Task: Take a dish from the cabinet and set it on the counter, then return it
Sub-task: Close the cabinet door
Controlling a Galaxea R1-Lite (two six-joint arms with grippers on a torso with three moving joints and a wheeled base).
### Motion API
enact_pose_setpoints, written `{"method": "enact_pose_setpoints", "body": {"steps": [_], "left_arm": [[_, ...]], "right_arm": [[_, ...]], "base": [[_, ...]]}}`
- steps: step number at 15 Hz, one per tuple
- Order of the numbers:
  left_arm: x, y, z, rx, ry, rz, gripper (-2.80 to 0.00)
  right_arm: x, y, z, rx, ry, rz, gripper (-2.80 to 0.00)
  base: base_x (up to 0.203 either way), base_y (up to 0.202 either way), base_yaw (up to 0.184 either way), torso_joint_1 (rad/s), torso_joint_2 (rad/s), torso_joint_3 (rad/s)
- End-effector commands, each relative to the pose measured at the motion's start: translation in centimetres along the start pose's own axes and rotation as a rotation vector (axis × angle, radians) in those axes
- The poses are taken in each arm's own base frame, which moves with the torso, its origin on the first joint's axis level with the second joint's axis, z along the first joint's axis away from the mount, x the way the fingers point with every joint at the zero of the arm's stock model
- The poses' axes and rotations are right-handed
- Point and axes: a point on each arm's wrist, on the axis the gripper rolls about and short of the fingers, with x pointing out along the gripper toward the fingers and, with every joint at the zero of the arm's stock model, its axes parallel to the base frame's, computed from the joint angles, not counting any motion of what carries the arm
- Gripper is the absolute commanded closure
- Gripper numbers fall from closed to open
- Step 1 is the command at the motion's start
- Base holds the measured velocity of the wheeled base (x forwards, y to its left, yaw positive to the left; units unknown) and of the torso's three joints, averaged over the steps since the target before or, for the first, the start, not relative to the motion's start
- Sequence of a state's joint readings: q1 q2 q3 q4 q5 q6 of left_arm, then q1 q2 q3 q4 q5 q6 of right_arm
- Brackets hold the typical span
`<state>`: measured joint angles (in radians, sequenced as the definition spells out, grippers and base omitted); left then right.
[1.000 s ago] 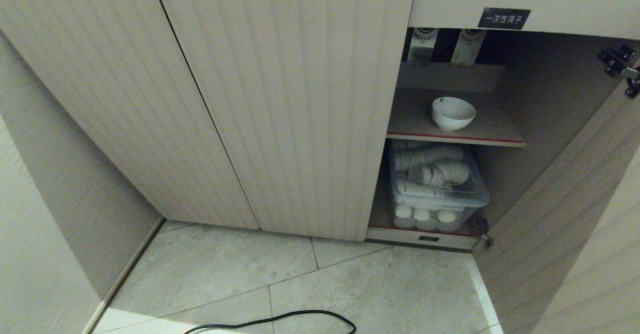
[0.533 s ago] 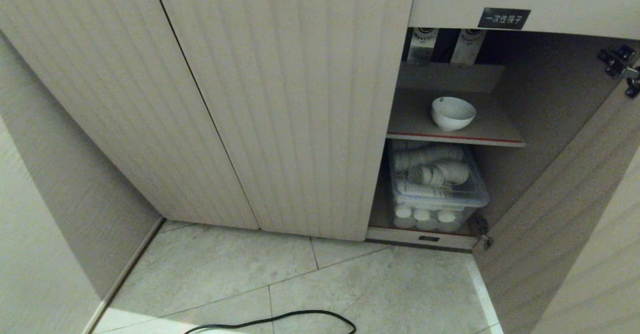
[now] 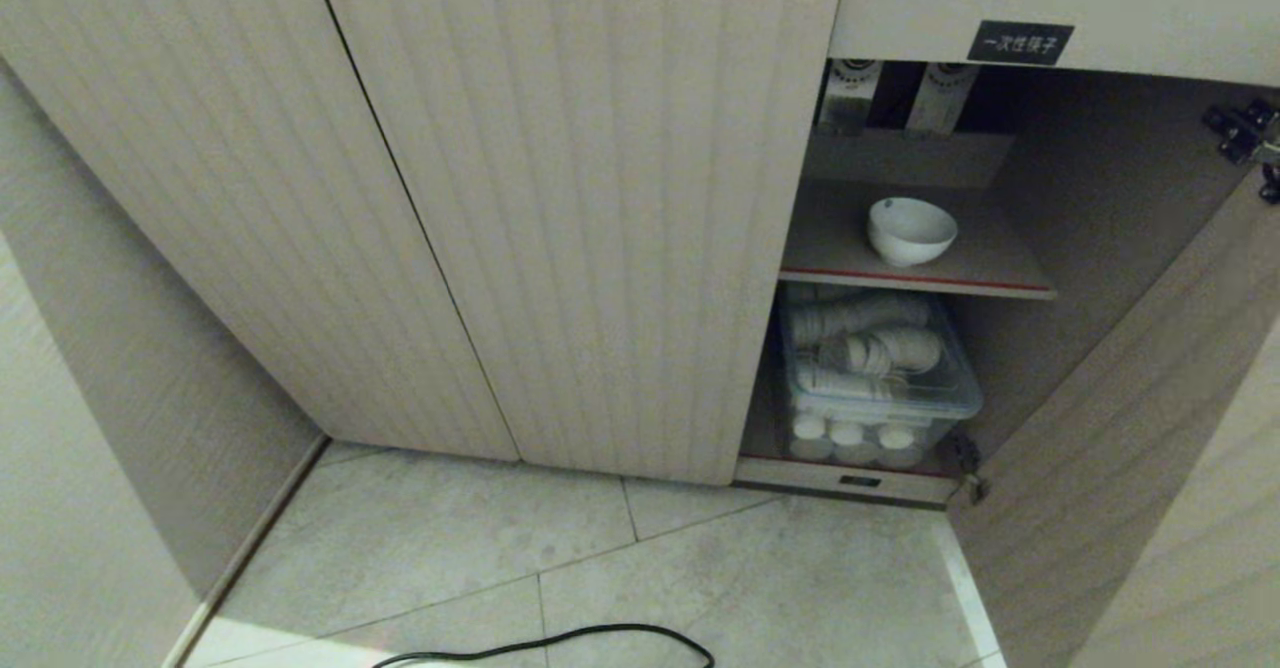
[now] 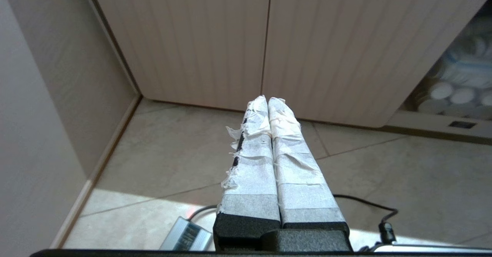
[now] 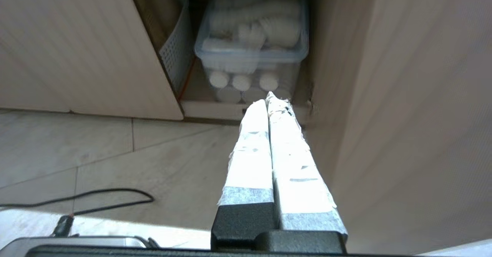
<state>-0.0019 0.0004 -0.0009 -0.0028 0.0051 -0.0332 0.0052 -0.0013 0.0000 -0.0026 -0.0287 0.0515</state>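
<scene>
A small white bowl (image 3: 911,230) is sitting upright on the red-edged inner shelf (image 3: 915,279) of the beige cabinet (image 3: 580,208), whose right-hand door (image 3: 1130,418) is standing open while its two ribbed doors are staying closed.

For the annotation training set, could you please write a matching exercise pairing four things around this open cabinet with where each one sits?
Things:
1. white bowl
2. clear box of paper cups
3. black label
4. black cable

Places:
A. on the floor tiles in front of the cabinet
B. on the bottom level, under the shelf
C. on the red-edged shelf
D. on the panel above the open compartment

Pairs: 1-C, 2-B, 3-D, 4-A
</scene>
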Motion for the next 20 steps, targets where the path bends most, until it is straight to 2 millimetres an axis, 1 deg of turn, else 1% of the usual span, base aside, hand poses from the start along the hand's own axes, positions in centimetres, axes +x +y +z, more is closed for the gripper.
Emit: {"method": "enact_pose_setpoints", "body": {"steps": [1,3,5,19,20], "left_arm": [[-0.01,0.0,0.03,-0.001,-0.003,0.0,0.0],[-0.01,0.0,0.04,-0.001,-0.003,0.0,0.0],[-0.01,0.0,0.04,-0.001,-0.003,0.0,0.0],[0.0,0.0,-0.01,-0.002,-0.001,0.0,0.0],[-0.01,0.0,0.05,-0.002,-0.004,0.0,0.0]], "right_arm": [[0.01,0.0,-0.01,0.001,0.002,0.0,0.0],[0.01,-0.01,-0.01,0.001,0.002,-0.001,0.0],[0.01,0.0,-0.01,0.001,0.002,0.0,0.0],[0.01,-0.01,-0.01,0.001,0.002,-0.001,0.0],[0.01,0.0,-0.01,0.001,0.002,0.0,0.0]], "base": [[-0.001,-0.1,-0.003,0.007,0.0,0.007],[0.0,-0.174,0.003,0.002,0.0,0.002],[0.0,-0.093,0.002,0.001,0.0,0.003],[-0.004,0.0,-0.001,0.0,0.0,0.0],[-0.136,0.0,0.001,0.01,0.0,0.002]]}}
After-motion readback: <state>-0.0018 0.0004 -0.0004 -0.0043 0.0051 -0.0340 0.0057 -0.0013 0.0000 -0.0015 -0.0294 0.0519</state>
